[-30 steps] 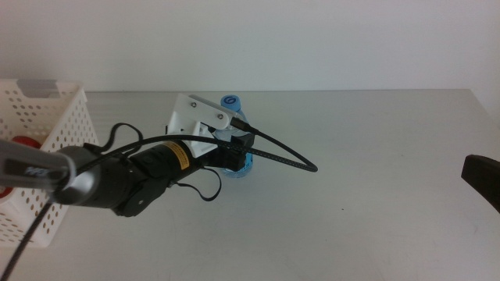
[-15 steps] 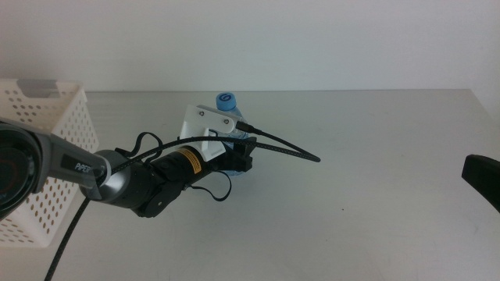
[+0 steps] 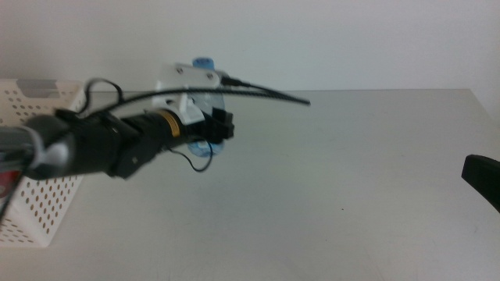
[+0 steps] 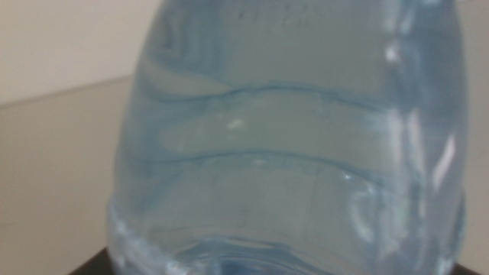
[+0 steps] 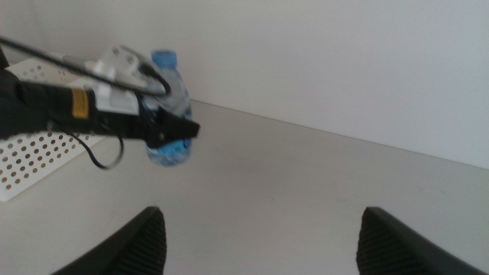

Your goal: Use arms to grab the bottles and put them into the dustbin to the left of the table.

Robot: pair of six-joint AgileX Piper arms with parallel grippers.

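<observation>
One water bottle [image 3: 205,117] shows, upper centre-left of the middle view. One white dustbin [image 3: 47,156] stands at the left edge, something red inside it too hidden to count. Two end effectors: the left end effector [image 3: 221,129] upper centre-left, the right end effector [image 3: 483,178] at the right edge. One desk [image 3: 351,179].

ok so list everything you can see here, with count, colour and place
water bottle: one, clear with a blue cap, held in the air above the table, near the dustbin
dustbin: one, white with rows of holes, at the table's left end; something red shows inside it
table: one, light grey
left gripper: black, shut on the water bottle, reaching in from the left
right gripper: black, jaws open, waiting at the table's right edge
</observation>
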